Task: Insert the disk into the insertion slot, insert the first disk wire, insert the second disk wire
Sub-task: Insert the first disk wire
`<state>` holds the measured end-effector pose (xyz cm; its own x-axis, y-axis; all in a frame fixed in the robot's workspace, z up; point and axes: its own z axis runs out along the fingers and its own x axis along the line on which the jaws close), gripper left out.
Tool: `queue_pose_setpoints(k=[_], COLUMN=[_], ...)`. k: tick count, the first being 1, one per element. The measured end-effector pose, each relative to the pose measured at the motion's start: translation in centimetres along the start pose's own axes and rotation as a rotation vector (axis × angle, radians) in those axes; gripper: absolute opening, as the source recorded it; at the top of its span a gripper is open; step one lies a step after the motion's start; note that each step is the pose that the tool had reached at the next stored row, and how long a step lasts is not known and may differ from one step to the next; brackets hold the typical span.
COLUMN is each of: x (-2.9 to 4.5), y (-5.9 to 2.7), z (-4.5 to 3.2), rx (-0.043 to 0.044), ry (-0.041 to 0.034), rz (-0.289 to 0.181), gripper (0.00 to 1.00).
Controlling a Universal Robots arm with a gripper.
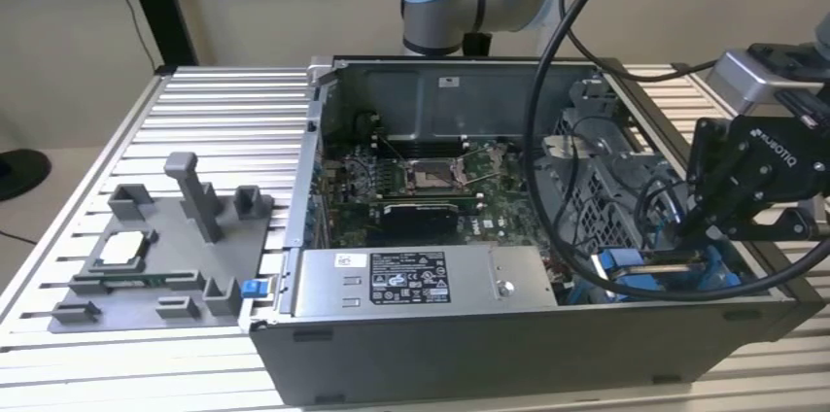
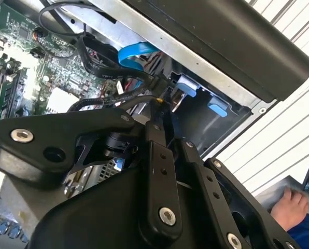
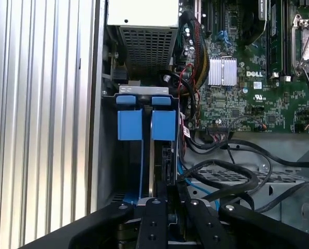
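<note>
Gripper (image 2: pixel 160 106): narrow, closed at the disk.
Disk (image 1: pixel 668 264): under gripper, at slot (image 2: pixel 217 108); seating unclear.
Case (image 1: pixel 519 344): open on table (image 1: pixel 208 120); slot in its corner, exterior view's right.

A ribbed aluminium table (image 1: pixel 221 101) spans the exterior view's middle, with a plain beige wall (image 1: pixel 286 4) at twelve o'clock, a black post (image 1: pixel 158 4) at eleven and pale floor (image 1: pixel 33 237) at nine.

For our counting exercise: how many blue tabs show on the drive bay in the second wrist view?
2: one blue tab by the black cables, the second blue tab farther from them. More may be hidden.
</note>
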<state>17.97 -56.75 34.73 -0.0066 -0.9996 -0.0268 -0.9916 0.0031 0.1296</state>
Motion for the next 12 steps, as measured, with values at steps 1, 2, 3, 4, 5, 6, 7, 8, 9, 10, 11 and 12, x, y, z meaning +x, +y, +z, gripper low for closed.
queue_pose_setpoints(k=[1, 2, 3, 4, 5, 6, 7, 8, 9, 10, 11, 12], x=[0.0, 0.0, 0.0, 0.0, 0.0, 0.01, 0.01, 0.02, 0.04, 0.06, 0.08, 0.11], y=[-0.01, -0.01, -0.01, -0.01, -0.01, -0.02, -0.02, -0.02, 0.0, 0.02, 0.05, 0.06], z=[0.04, 0.06, 0.07, 0.09, 0.11, 0.12, 0.13, 0.15, 0.17, 0.18, 0.18, 0.18], rx=[0.0, 0.0, 0.0, 0.0, 0.0, 0.0, 0.0, 0.0, 0.0, 0.0001, 0.0002, 0.0002], ry=[0.0001, 0.0002, 0.0003, 0.0003, 0.0001, 0.0002, 0.0002, 0.0001, -0.0001, 0.0, 0.0001, 0.0003], rz=[0.0, 0.0, 0.0, 0.0, 0.0, 0.0, 0.0, -0.001, -0.001, -0.002, -0.002, -0.003], gripper=[0.0, 0.0, 0.0, 0.0, 0.0, 0.0, 0.0, 0.0, 0.0, 0.0, 0.0, 0.0])
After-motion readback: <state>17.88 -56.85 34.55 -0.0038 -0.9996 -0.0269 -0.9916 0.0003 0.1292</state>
